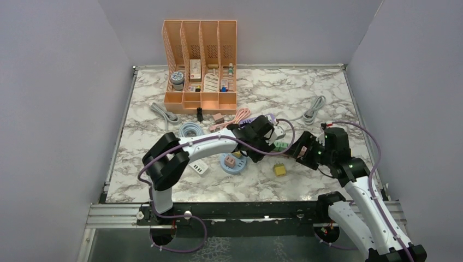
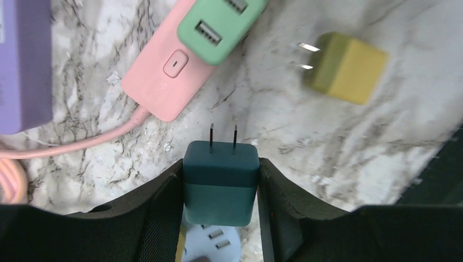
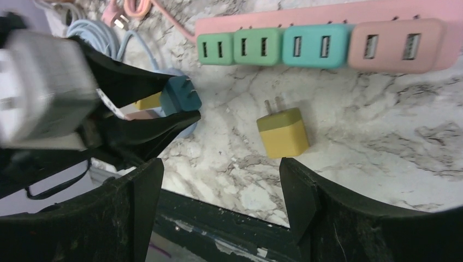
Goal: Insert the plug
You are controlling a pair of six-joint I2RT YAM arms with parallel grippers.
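I am pinching the teal plug in my left tool, one finger pressing on each flank. Its prongs are pointing forward, toward the button end of the pink power strip. The plug is hanging just above the worktop, near the strip but not touching it. My right tool is hovering spread and empty over the near side of the strip.

What I am worrying about:
- The grip is only on the smooth sides of the plug, so any push against a socket face may be sliding it back between my fingers rather than seating it.
- The prongs are aiming at the strip's end, not down into a slot, so I am judging that a turn is needed first. Going in tilted could be bending them or shoving the light strip away.
- I am seeing a free socket on the round blue strip from here, but I may be heading for a spot that is taken.
- The yellow plug is lying loose close by, and my arm could be knocking it.

Counting:
- One pink strip.
- Four charger blocks sitting on it: two green, one turquoise, one pink.
- Two loose plugs, the teal one held and the yellow one lying, each with two prongs.
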